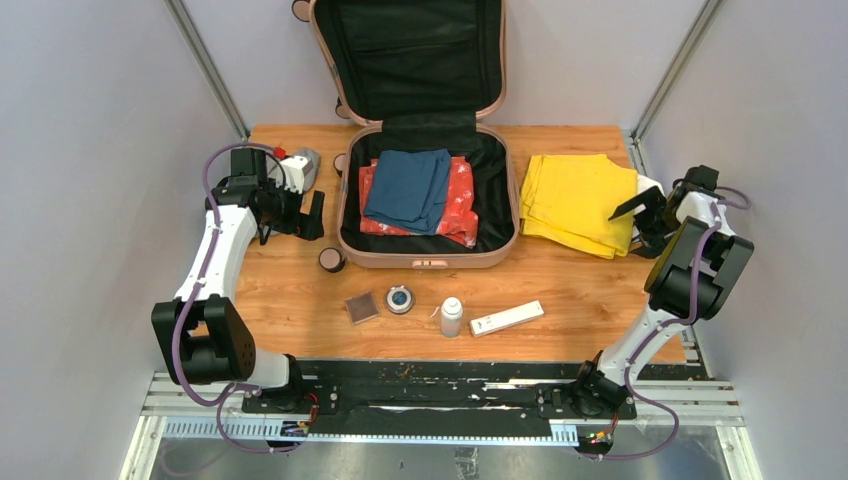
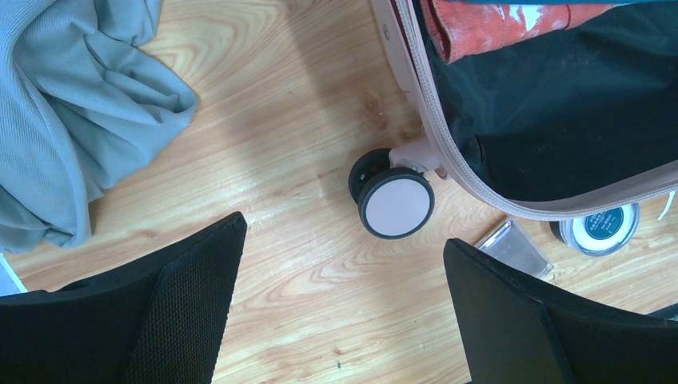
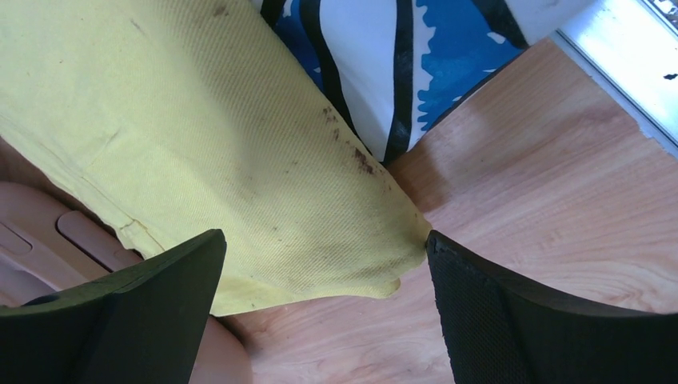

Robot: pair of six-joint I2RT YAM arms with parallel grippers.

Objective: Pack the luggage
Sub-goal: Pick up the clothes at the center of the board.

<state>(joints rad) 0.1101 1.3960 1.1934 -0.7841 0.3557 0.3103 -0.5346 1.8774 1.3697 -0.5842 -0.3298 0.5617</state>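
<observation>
The luggage (image 1: 430,262), a pale pink hard-shell suitcase with black lining, lies open on the table with its lid standing up at the back. A folded blue cloth (image 1: 408,187) lies inside it on a red patterned cloth (image 1: 462,205). My left gripper (image 1: 300,215) is open just left of the suitcase, over bare wood near a suitcase wheel (image 2: 396,202), with nothing between the fingers (image 2: 344,232). My right gripper (image 1: 640,222) is open at the near right corner of a folded yellow cloth (image 1: 577,203); the corner (image 3: 200,144) lies between its jaws (image 3: 326,236).
A grey cloth (image 2: 72,104) lies bunched at the left behind my left gripper. A blue-and-white patterned cloth (image 3: 400,56) shows under the yellow one. In front of the suitcase lie a small square case (image 1: 361,307), a round tin (image 1: 400,299), a white bottle (image 1: 451,317) and a flat white box (image 1: 507,318).
</observation>
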